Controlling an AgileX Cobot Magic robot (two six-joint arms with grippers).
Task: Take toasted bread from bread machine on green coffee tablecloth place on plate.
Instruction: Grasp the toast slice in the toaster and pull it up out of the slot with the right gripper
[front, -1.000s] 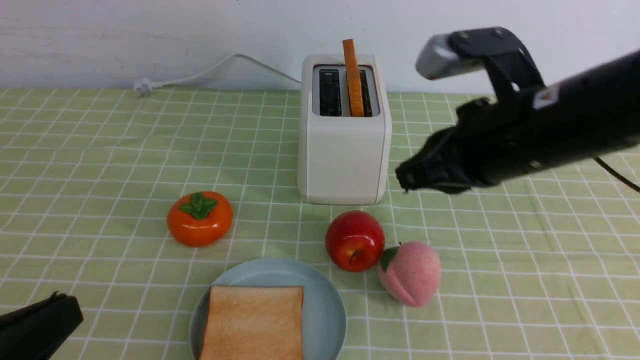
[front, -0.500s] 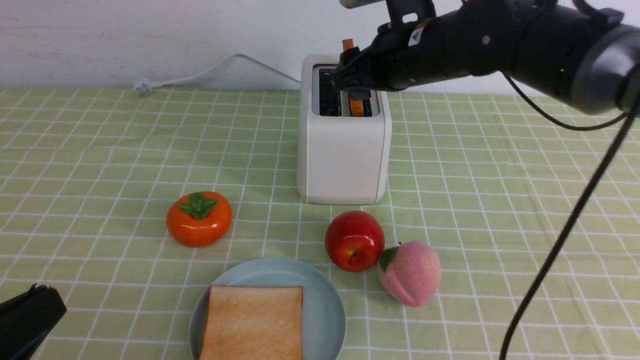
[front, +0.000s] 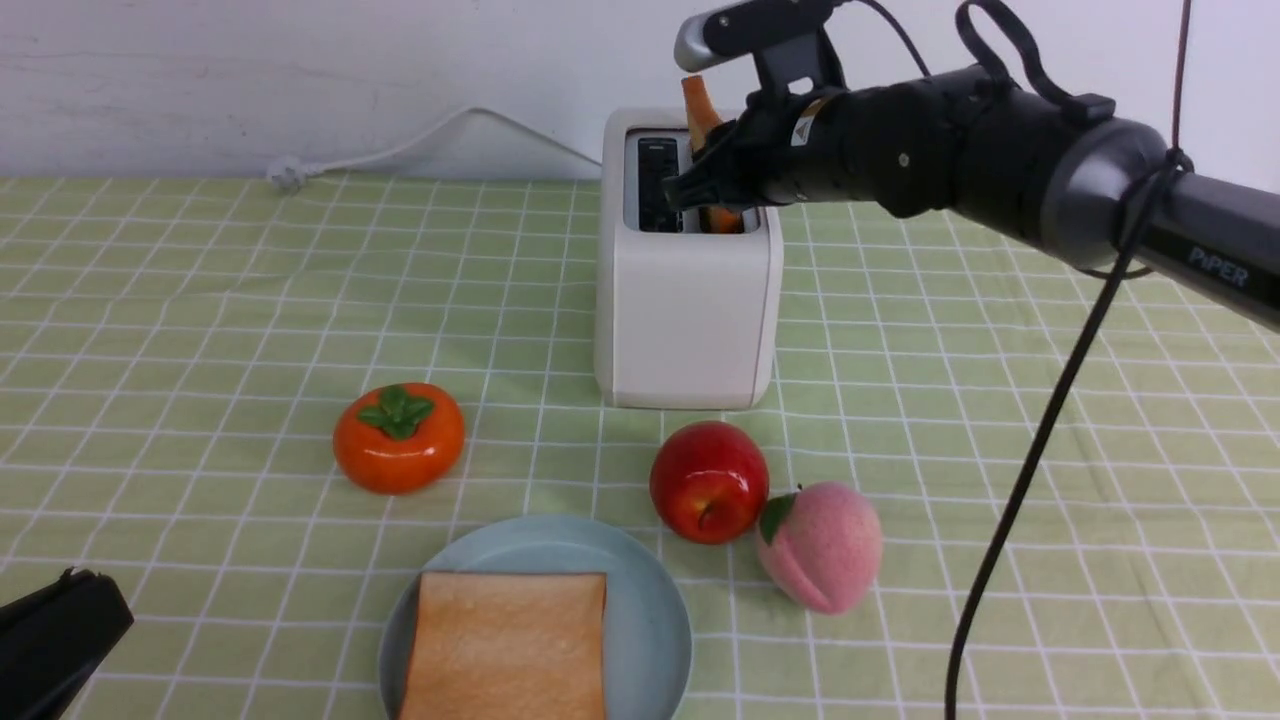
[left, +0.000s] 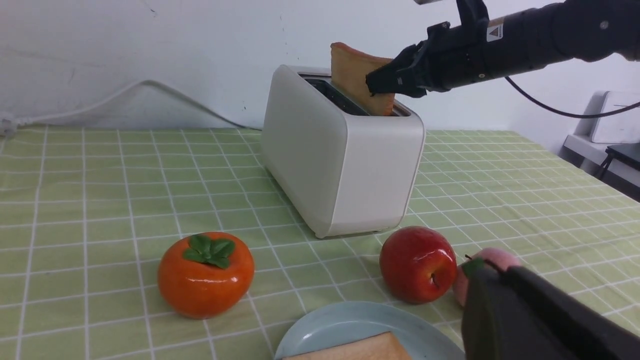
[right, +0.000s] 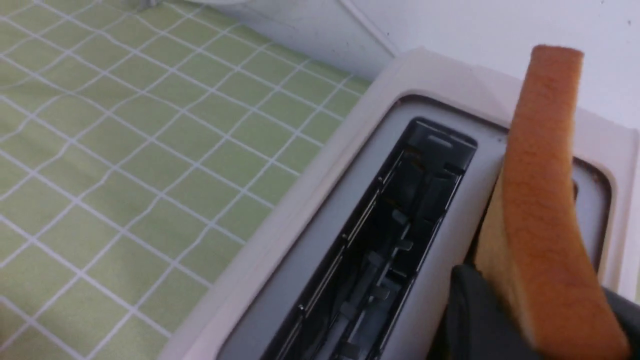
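Your toaster (front: 688, 310): one slot bare, upright toast (right: 542, 200) in the other; pale face, orange-brown crust. Your right gripper (right: 545, 310) grasps it between its fingers. Your plate (front: 650, 640) bears a second golden slice (front: 505, 645). Left gripper (left: 530, 310) clenched.

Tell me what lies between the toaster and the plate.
The red apple lies between the toaster and the plate, toward the plate's right side, on the tablecloth; the front view shows it.
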